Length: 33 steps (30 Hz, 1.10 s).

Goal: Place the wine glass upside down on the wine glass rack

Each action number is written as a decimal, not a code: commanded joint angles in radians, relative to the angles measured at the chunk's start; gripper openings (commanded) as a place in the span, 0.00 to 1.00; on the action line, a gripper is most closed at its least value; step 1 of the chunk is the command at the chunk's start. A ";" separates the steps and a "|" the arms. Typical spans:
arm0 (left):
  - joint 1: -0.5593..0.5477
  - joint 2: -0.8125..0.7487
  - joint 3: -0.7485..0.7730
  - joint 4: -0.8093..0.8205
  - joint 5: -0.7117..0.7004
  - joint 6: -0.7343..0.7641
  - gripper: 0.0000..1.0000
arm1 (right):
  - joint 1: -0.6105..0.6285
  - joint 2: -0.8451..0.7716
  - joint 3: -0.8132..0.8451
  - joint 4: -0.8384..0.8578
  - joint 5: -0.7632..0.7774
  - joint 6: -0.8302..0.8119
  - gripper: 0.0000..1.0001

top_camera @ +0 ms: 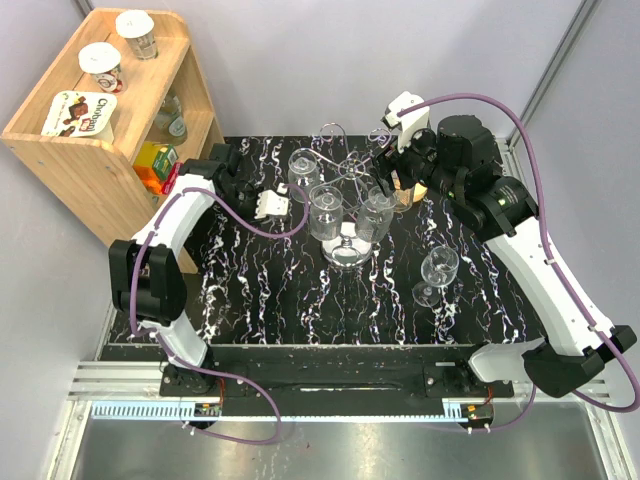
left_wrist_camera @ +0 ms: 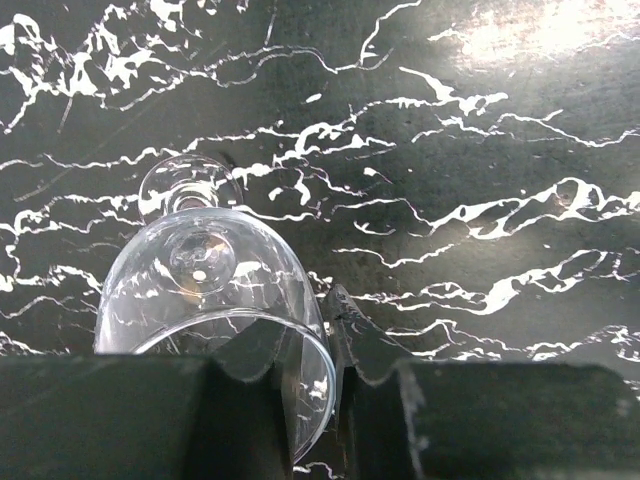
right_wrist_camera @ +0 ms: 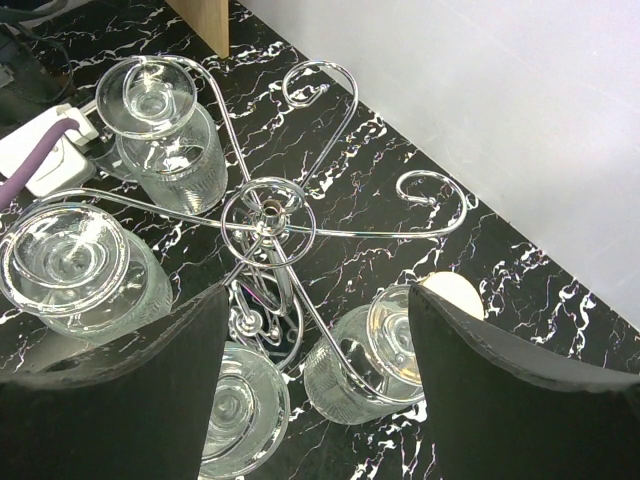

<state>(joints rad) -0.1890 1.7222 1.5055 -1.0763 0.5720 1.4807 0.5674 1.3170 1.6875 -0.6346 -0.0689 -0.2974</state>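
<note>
In the left wrist view a clear wine glass (left_wrist_camera: 215,285) shows mouth-first, its foot (left_wrist_camera: 188,185) pointing away over the black marble table. My left gripper (left_wrist_camera: 315,340) is shut on its rim, one finger inside the bowl and one outside. In the top view that gripper (top_camera: 287,207) sits at the left side of the wine glass rack (top_camera: 345,175). The held glass is hard to tell apart there. The chrome wine glass rack (right_wrist_camera: 268,205) carries several glasses hanging upside down (right_wrist_camera: 165,140). My right gripper (right_wrist_camera: 315,400) hovers open above it, holding nothing.
Another wine glass (top_camera: 438,268) stands upright on the table (top_camera: 260,300) right of the rack. A cream round object (right_wrist_camera: 452,295) lies behind the rack. A wooden shelf (top_camera: 70,150) with pots stands at the back left, an orange box (top_camera: 155,165) inside it.
</note>
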 commanded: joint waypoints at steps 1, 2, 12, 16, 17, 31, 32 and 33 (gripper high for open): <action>0.026 -0.111 -0.036 -0.017 -0.031 -0.078 0.00 | -0.008 -0.032 0.008 0.006 -0.002 -0.006 0.78; 0.037 -0.137 -0.045 -0.017 -0.026 -0.100 0.00 | -0.009 -0.030 0.008 0.006 -0.003 -0.008 0.78; 0.254 -0.478 -0.055 -0.037 0.246 -0.221 0.00 | -0.008 -0.006 0.092 -0.052 -0.142 0.007 0.81; 0.376 -0.582 0.054 -0.014 0.458 -0.353 0.00 | -0.008 0.027 0.153 -0.076 -0.320 0.052 0.89; 0.384 -0.601 0.077 0.004 0.509 -0.399 0.00 | -0.008 0.034 0.169 -0.074 -0.351 0.066 0.90; 0.349 -0.630 -0.102 2.121 0.582 -2.533 0.00 | -0.009 0.123 0.296 0.067 -0.750 0.348 0.92; 0.335 -0.612 -0.072 2.115 0.562 -2.560 0.00 | -0.009 0.126 0.302 0.091 -0.769 0.369 0.92; 0.309 -0.596 -0.053 2.091 0.540 -2.570 0.00 | -0.011 0.136 0.308 0.104 -0.784 0.388 0.92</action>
<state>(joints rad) 0.1726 1.0557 1.3834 0.5571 1.2118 -0.6075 0.5625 1.4349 1.9408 -0.6392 -0.7288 -0.0296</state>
